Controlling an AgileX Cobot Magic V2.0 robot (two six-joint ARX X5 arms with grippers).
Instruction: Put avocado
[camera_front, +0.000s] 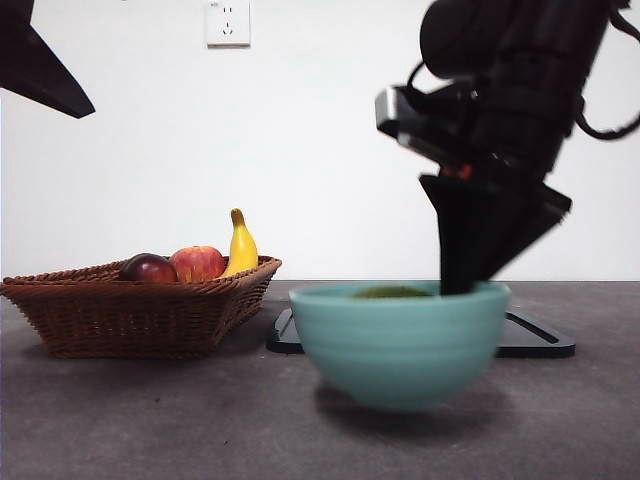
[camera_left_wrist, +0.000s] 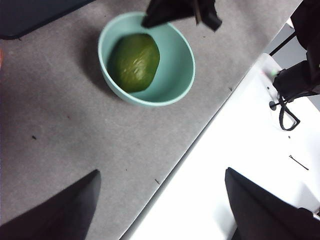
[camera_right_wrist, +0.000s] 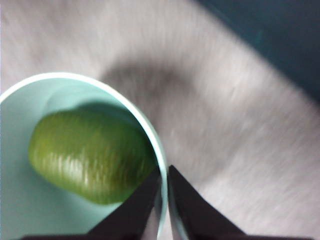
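Avocado (camera_left_wrist: 134, 62) sits inside the bowl (camera_left_wrist: 180, 75), mid-worktop. Your right gripper (camera_right_wrist: 164, 195) has its fingers pinching the bowl's rim, so it looks set to move the bowl. Left gripper (camera_left_wrist: 160, 205) waits high, fingers spread.

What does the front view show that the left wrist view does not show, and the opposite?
Only the front view shows the wicker basket with the red apple, the dark red fruit and the banana, and the wall socket.
Only the left wrist view shows the whole avocado lying inside the bowl and the table's edge.
Both show the teal bowl and the right gripper at its rim; its jaws clasp the rim.
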